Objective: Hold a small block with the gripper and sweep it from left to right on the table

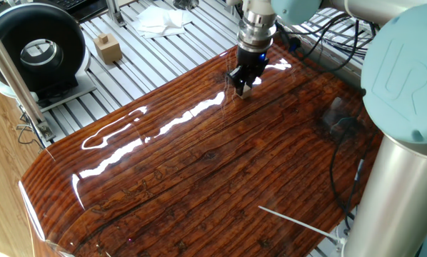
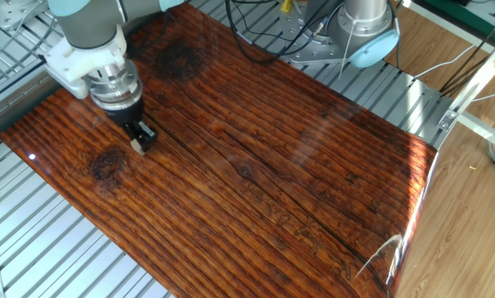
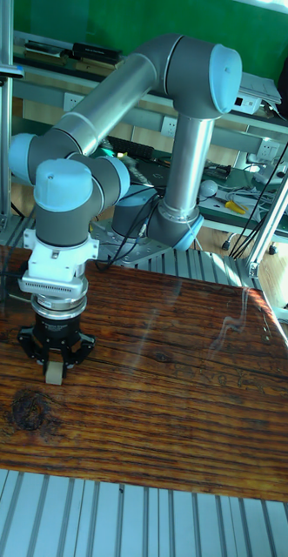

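Observation:
The small block [image 3: 52, 376] is a tiny pale cube pinched between the black fingers of my gripper [image 3: 54, 369], which is shut on it. Block and fingertips rest low on the glossy reddish-brown table [image 3: 161, 409], near its left end in the tall fixed view. In one fixed view the gripper [image 1: 242, 87] stands near the far edge of the table [image 1: 199, 171] with the block [image 1: 243, 91] at its tips. In the other fixed view the gripper [image 2: 140, 141] holds the block [image 2: 136, 146] just above a dark knot in the wood.
A larger tan wooden block [image 1: 108, 48] sits on the ribbed aluminium frame beyond the table, near a black round device [image 1: 38, 51] and a white cloth [image 1: 160, 20]. Cables [image 1: 320, 43] trail behind the arm. The arm's grey column [image 1: 395, 193] stands at the right.

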Robot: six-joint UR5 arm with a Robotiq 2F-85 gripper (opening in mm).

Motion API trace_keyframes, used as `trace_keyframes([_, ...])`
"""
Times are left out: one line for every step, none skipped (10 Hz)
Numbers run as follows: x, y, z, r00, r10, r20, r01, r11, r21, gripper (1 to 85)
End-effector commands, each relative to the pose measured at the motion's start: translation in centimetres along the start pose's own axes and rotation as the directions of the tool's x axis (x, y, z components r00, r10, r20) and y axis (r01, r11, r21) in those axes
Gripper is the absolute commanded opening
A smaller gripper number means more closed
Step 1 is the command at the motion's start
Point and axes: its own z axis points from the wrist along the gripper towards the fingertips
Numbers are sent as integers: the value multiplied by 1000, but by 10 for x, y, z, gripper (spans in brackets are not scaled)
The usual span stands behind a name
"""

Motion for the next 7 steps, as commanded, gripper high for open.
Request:
trace_keyframes([-3, 23, 6, 1000, 24, 9, -24, 1000, -10, 10])
trace_keyframes([-3, 21, 5, 1000, 20, 8, -21, 1000, 4, 10])
trace_keyframes([-4, 18, 3, 1000, 12, 9, -12, 1000, 23, 10])
trace_keyframes([-2, 15, 0, 1000, 4, 8, -5, 999, 32, 10])
trace_keyframes([0, 16, -2, 1000, 4, 5, -5, 1000, 29, 10])
trace_keyframes([0, 18, -3, 1000, 6, 3, -6, 1000, 29, 10])
trace_keyframes([-1, 21, -4, 1000, 8, 6, -8, 1000, 26, 10])
